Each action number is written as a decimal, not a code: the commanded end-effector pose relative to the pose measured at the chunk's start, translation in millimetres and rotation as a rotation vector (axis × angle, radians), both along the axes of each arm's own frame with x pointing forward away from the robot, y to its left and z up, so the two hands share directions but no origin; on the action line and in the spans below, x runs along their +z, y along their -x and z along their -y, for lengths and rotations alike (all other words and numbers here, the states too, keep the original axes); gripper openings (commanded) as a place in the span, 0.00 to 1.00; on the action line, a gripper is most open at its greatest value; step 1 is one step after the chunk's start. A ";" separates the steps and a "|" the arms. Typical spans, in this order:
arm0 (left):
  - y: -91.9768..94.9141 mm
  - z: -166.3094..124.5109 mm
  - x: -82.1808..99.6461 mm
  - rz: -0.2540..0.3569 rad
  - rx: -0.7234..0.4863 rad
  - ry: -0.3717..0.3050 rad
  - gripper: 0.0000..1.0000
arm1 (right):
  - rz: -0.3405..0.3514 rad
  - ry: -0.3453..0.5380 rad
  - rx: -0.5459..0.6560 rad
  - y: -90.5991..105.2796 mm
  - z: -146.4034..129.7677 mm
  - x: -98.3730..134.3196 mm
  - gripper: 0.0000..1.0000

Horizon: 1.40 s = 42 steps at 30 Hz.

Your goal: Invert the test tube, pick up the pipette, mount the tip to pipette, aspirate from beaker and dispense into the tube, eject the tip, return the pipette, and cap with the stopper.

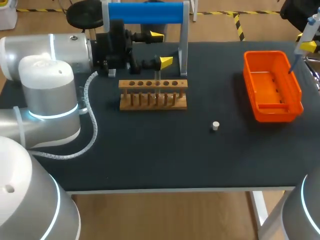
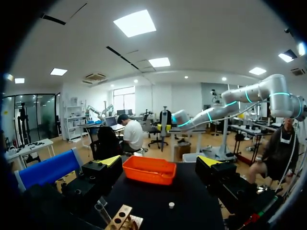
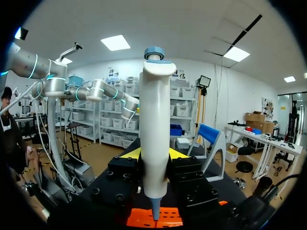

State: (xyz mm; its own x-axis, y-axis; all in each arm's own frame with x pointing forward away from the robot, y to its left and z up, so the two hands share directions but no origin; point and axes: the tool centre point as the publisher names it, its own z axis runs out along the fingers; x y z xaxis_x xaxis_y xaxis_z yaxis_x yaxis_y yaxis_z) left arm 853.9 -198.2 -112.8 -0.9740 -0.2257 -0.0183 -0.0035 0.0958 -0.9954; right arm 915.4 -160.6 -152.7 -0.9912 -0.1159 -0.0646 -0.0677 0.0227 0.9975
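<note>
While my right gripper (image 3: 153, 154) clamps the pipette (image 3: 154, 120) upright over the orange bin (image 1: 277, 114) at upper right, likely to shed its tip (image 3: 156, 210), my left gripper (image 1: 161, 49) hangs open by the rack (image 1: 153, 95), upper centre.

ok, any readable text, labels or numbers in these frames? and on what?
None can be read.
pipette: plain white body, no legible print or volume reading on the side shown.
wooden rack: no markings visible.
orange bin: no label visible.
stopper: too small to tell.
</note>
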 end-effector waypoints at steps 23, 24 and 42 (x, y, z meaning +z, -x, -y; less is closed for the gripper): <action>0.1 0.3 -0.1 0.000 0.001 0.001 1.00 | -0.098 0.034 0.063 61.6 -207.3 -18.0 0.00; 0.1 0.3 -0.1 0.000 0.001 0.001 1.00 | -0.099 0.035 0.064 62.4 -214.4 -17.3 0.00; 0.1 0.3 -0.1 0.000 0.001 0.001 1.00 | -0.058 0.020 0.094 72.2 -305.7 -6.5 0.00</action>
